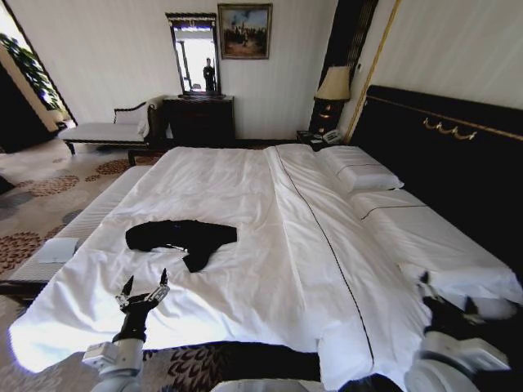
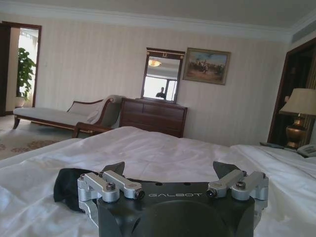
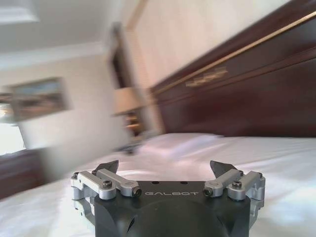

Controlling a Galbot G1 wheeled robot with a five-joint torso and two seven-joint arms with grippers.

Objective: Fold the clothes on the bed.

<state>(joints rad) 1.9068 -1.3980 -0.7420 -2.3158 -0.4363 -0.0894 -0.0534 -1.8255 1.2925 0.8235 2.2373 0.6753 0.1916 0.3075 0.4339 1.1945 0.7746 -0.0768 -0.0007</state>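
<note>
The black T-shirt (image 1: 181, 238) lies bunched on the bed (image 1: 270, 245), soft and light; best pinched at an edge. The left gripper (image 1: 145, 286) hovers near it, claw spread; the right gripper (image 3: 165, 170) is likewise spread.

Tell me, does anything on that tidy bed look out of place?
Yes: a black T-shirt lies crumpled on the white duvet, bunched into a strip instead of spread flat or folded. The open left gripper sits just short of it; the open right gripper is off near the headboard side.

Head camera looks down over the bed (image 1: 270, 245); both wrist cameras skim it low, one perhaps blurred.
</note>
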